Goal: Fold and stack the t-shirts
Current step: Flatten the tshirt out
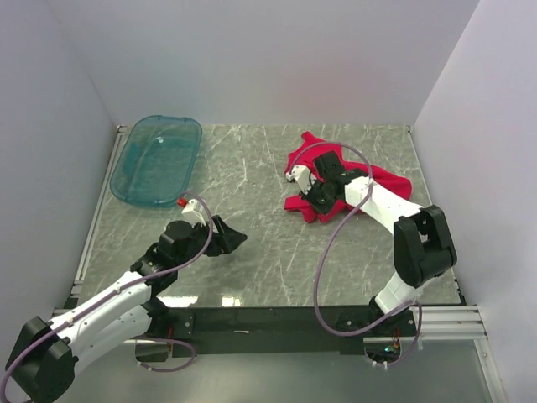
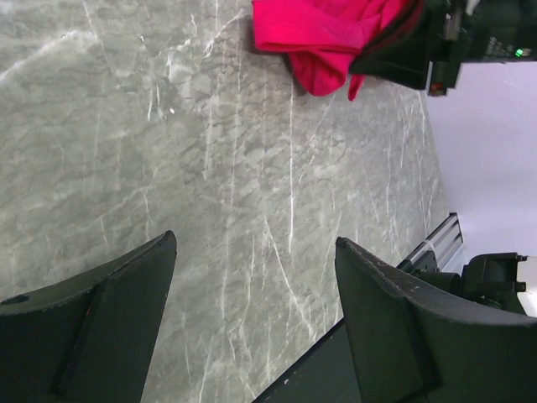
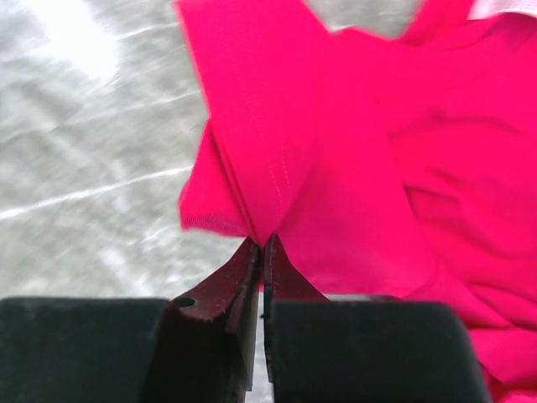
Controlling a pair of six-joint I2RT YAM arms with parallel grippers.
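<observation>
The bright red t-shirt (image 1: 388, 178) lies crumpled at the back right of the marble table; it also shows in the left wrist view (image 2: 323, 34) and fills much of the right wrist view (image 3: 352, 168). My right gripper (image 1: 307, 200) sits over the shirt's left part. Its jaws (image 3: 263, 242) are shut on a pinched fold of the red fabric, close to a hemmed edge. My left gripper (image 1: 232, 239) hovers over bare marble at the front left, well away from the shirt, and stands wide open (image 2: 256, 243) with nothing between its fingers.
A translucent teal plastic tub (image 1: 157, 159) stands at the back left. White walls enclose the table on three sides. A black and metal rail (image 1: 277, 319) with the arm bases runs along the near edge. Light purple cables loop over both arms.
</observation>
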